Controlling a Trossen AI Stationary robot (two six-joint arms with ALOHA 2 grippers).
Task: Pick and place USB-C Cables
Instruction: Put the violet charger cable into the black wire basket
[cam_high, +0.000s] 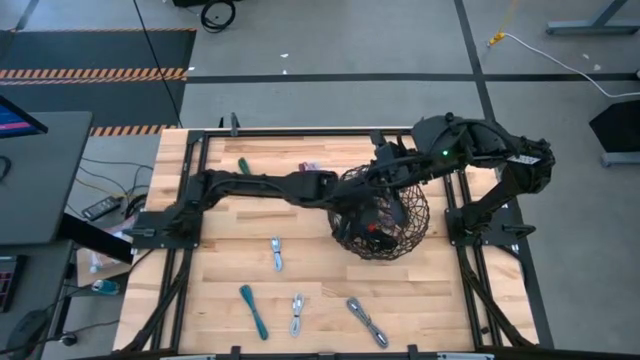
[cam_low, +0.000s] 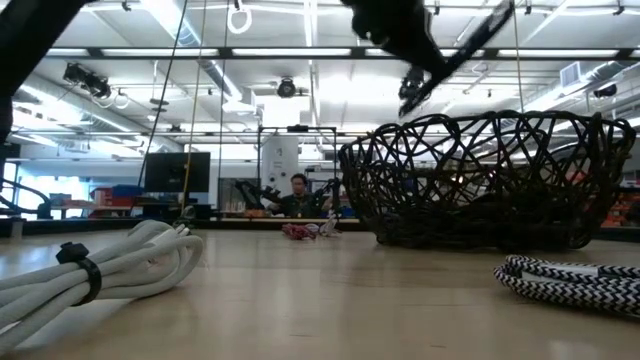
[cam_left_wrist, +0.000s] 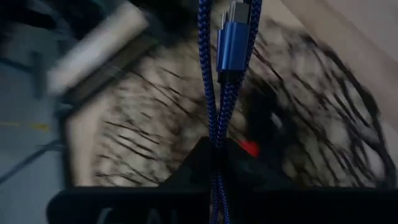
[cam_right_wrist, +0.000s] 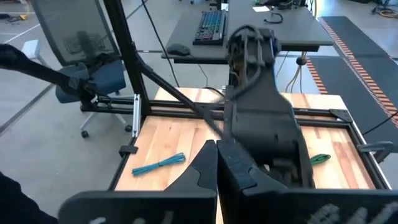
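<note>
**A:** How far along is it?

**B:** Partway, I'd judge. The left claw (cam_left_wrist: 214, 163) is clamped tight on a blue braided cable bundle (cam_left_wrist: 219, 93), which hangs doubled between its fingers with the blue metal plug showing. From above, that arm reaches across the pale wooden surface (cam_high: 220, 290) to the dark round wire-mesh basket (cam_high: 380, 215), so the cable sits right over the basket, not yet let go.

**A:** Anything already inside?

**B:** Something red shows through the mesh in the overhead view (I can't say how many bundles lie in there, the arms cover much of it).

**A:** And what's left out?

**B:** Several. A teal tied bundle (cam_high: 254, 311), a grey-white coiled bundle (cam_high: 297, 314) beside it, a black-and-white braided bundle (cam_high: 367, 322) further along, and a small pale bundle (cam_high: 276, 253) nearer the middle. On the far side there's a green bundle (cam_high: 242, 166), well apart from the basket, and a small maroon one (cam_high: 310, 166) close beside it.

**A:** The right arm?

**B:** Its right claw (cam_right_wrist: 217, 163) is fully shut with nothing in it, held high above the basket beside the left arm. So at least six bundles still wait, plus this one to drop.
</note>
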